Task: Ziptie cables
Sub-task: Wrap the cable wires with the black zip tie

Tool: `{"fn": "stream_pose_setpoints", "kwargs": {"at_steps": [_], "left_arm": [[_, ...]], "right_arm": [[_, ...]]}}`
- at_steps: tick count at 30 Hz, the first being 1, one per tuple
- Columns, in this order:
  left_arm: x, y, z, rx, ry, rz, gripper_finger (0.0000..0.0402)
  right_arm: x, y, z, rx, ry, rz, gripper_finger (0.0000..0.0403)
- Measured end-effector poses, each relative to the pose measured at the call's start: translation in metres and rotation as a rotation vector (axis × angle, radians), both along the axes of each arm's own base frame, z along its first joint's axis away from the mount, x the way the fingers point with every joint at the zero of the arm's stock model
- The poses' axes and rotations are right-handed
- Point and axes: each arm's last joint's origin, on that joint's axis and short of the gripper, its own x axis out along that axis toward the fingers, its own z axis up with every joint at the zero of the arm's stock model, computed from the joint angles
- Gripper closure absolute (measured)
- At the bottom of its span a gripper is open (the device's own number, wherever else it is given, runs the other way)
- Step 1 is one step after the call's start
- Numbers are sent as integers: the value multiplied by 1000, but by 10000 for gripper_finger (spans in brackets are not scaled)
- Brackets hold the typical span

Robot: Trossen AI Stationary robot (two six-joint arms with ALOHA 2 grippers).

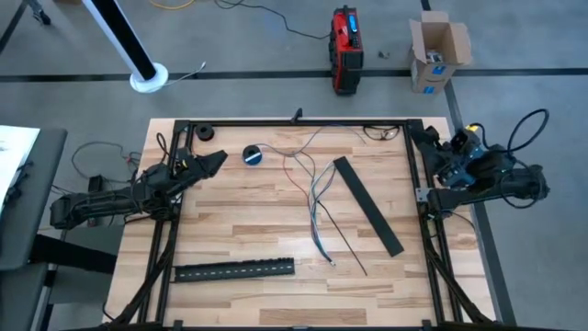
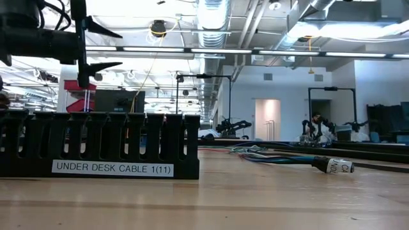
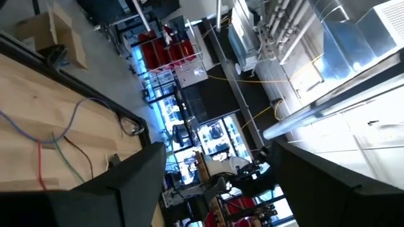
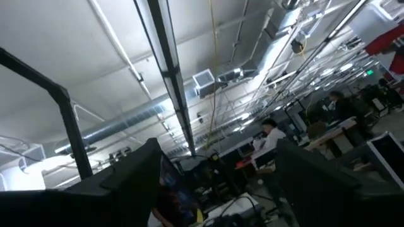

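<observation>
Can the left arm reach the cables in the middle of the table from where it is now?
Probably yes. The left gripper is open and raised near the table's far left corner. Only the small blue tape roll lies beside the path to the cables, and bare wood lies between.

cables (image 1: pixel 317 198) – between two strips (image 1: pixel 234 269)

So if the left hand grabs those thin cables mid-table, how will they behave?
The cables lie in loose curves and loops, so they are probably floppy and will droop. They look very thin, so likely light and apt to slip from a loose grip. Strands fan apart, so some may stay behind.
</observation>
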Motion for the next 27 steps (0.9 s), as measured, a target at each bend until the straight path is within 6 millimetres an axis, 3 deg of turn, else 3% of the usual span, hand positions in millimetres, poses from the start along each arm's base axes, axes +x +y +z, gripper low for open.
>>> {"fn": "stream_pose_setpoints", "kwargs": {"at_steps": [10,20,23,27], "left_arm": [[1,0,-8,-22,88,4,125],[2,1,-14,-34,148,4,125],[2,0,-13,-48,127,-2,125],[1,-1,0,11,16,-41,125]], "right_arm": [[3,0,4,244,-140,217,110],[-3,1,9,119,-165,215,110],[1,1,4,126,-86,203,110],[10,1,-3,96,275,137,110]]}}
